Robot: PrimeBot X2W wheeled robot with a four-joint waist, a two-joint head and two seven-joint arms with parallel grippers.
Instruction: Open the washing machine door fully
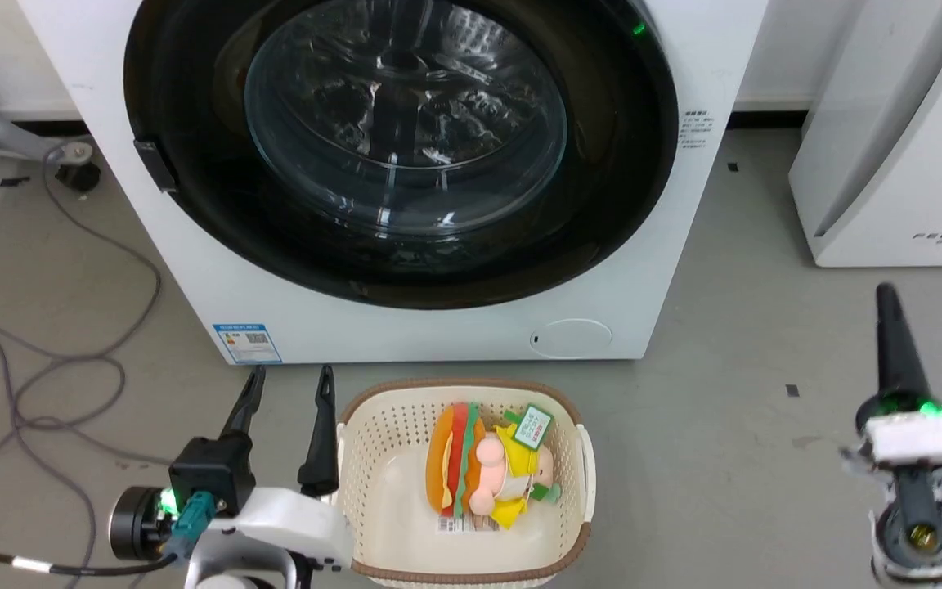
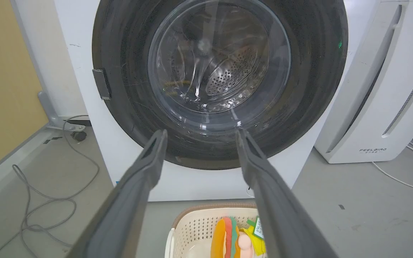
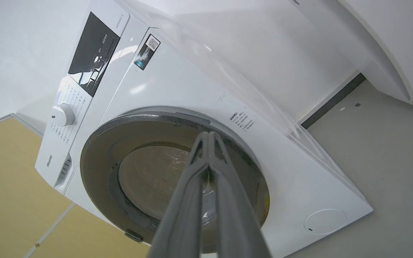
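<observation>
Facing outward, washing machine door (image 1: 193, 204) flush shut; left claw (image 1: 291, 373) spread, right claw (image 3: 208, 134) pinched empty.

The left pincer (image 1: 291, 375) sits at seven o'clock of the head view, fingers apart, pointing toward twelve. The right pincer (image 1: 888, 307), at four o'clock, has its fingers pressed together.

Grey floor (image 1: 724, 368) with loose cables (image 1: 70, 357) at left, white wall (image 1: 782, 57) behind, white appliance (image 1: 888, 164) at right.

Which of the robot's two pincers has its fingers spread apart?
The left pincer, beside the basket: its dark fingers stand apart, whereas the right pincer has them pressed together into one spike.
</observation>
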